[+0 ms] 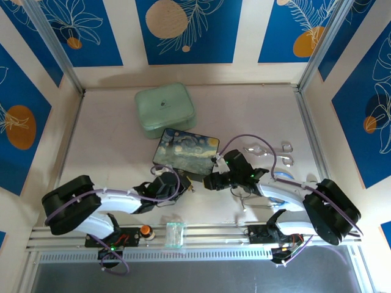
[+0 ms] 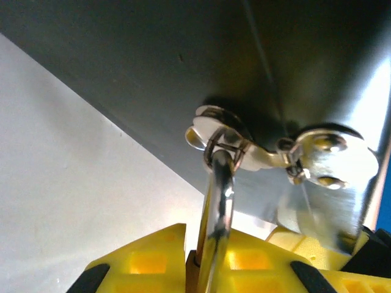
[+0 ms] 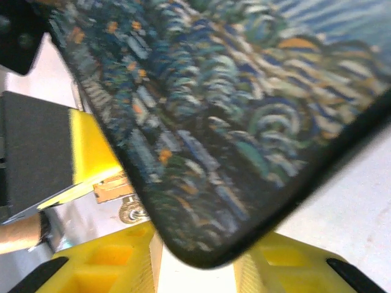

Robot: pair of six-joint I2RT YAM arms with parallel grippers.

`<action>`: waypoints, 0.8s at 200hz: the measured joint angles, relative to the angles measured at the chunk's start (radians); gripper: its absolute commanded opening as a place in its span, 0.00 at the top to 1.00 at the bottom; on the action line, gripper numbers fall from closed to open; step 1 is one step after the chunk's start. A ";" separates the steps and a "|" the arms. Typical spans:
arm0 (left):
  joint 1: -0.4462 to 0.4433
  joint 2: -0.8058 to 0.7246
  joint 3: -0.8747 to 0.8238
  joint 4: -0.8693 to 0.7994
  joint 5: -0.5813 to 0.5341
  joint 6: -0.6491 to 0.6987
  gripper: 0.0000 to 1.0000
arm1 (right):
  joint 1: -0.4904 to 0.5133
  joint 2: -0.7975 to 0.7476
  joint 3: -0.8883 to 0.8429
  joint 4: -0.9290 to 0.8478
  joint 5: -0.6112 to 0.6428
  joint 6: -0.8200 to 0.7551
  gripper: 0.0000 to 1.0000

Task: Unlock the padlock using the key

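the left fingers (image 2: 146, 262) are clamped on the padlock (image 2: 219, 207), whose silver shackle rises from between them and passes through a loop of the metal latch (image 2: 324, 159) on the dark side of the painted box (image 3: 232, 110), at the box's near edge on the counter (image 1: 110, 140). the right fingers (image 3: 293, 271) stand apart, one on each side of the box's near corner, with bare counter showing in the gap. the mint case (image 1: 165, 110) behind has a small mark on its lid, too small to read.
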State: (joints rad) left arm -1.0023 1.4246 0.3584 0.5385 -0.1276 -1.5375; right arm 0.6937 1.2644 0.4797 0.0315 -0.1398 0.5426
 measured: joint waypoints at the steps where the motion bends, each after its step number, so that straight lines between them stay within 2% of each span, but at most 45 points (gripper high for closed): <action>1: 0.001 0.002 0.002 0.000 0.000 0.004 1.00 | 0.001 0.000 0.000 -0.001 0.004 0.002 0.65; 22: 0.011 0.019 0.048 -0.072 0.013 0.087 0.98 | 0.023 0.002 0.000 -0.014 0.089 0.037 0.65; 50: 0.012 -0.001 0.123 -0.276 0.003 0.216 0.86 | 0.045 0.018 0.000 -0.018 0.160 0.070 0.65; 67: 0.012 -0.008 0.177 -0.418 -0.014 0.286 0.83 | 0.051 0.029 0.000 -0.018 0.187 0.088 0.65; 90: 0.012 -0.006 0.208 -0.517 -0.036 0.365 0.76 | 0.053 0.045 0.004 -0.019 0.216 0.103 0.65; 124: 0.013 0.035 0.261 -0.641 -0.074 0.452 0.76 | 0.056 0.056 0.016 -0.021 0.234 0.117 0.66; 160: 0.006 0.044 0.281 -0.701 -0.103 0.500 0.77 | 0.057 0.064 0.018 -0.021 0.242 0.121 0.66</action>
State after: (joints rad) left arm -0.9962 1.4685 0.6395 -0.1623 -0.2306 -1.0370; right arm 0.7509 1.3281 0.4976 0.0105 0.1024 0.6636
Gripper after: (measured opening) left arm 0.225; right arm 0.345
